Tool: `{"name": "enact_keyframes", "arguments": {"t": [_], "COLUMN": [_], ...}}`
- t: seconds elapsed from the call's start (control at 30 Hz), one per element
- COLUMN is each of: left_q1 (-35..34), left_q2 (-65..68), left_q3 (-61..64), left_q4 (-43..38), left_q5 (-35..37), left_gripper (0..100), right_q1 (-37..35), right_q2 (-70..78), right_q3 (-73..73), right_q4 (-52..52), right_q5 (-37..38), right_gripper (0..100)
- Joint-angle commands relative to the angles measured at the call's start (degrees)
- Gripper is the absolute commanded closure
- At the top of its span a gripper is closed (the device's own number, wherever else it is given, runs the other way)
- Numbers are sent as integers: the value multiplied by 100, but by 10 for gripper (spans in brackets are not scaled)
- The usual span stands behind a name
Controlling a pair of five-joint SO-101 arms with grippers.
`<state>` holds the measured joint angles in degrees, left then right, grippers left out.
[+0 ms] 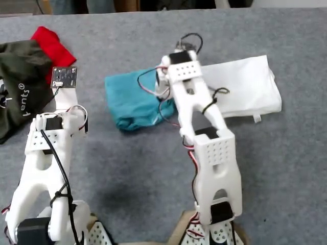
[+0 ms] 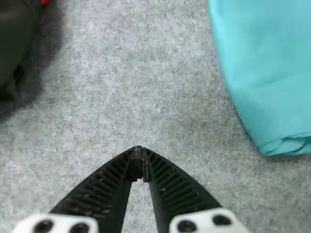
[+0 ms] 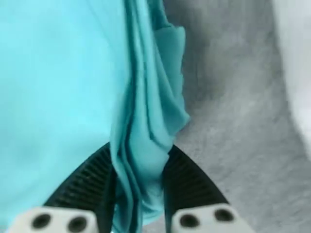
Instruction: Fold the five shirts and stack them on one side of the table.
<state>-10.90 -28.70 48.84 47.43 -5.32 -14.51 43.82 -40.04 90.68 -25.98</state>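
A folded teal shirt lies mid-table on the grey cloth. My right gripper is shut on a bunch of the teal shirt's edge folds, at the side nearest the white shirt; in the high view that gripper sits at the teal shirt's right edge. The white shirt lies folded flat at the right. A dark green shirt and a red shirt lie crumpled at the far left. My left gripper is shut and holds nothing, low over bare cloth between the dark green shirt and the teal shirt.
The grey table cloth is bare in front of the shirts, between the two arm bases. The white shirt shows close beside the right gripper. The table's far edge runs behind the shirts.
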Motion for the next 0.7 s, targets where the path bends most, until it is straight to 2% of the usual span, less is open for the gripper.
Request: {"name": "enact_keyframes", "arguments": {"t": [0.0, 0.2, 0.47, 0.67], "left_q1": [-48, -57, -57, 4], "left_q2": [-141, -193, -193, -193], "left_q3": [-268, -268, -277, -277], "left_q4": [-70, -79, -53, -79], "left_q5": [-35, -44, -44, -44], "left_gripper": [971, 971, 971, 971], "right_q1": [237, 1029, 2927, 3754], "right_q2": [-75, -57, -48, 40], "right_q3": [-1165, -2273, -2343, -2360], "right_q4": [457, 1020, 774, 501], "right_q5": [624, 1521, 2919, 3569], "right_gripper": [985, 985, 985, 985]}}
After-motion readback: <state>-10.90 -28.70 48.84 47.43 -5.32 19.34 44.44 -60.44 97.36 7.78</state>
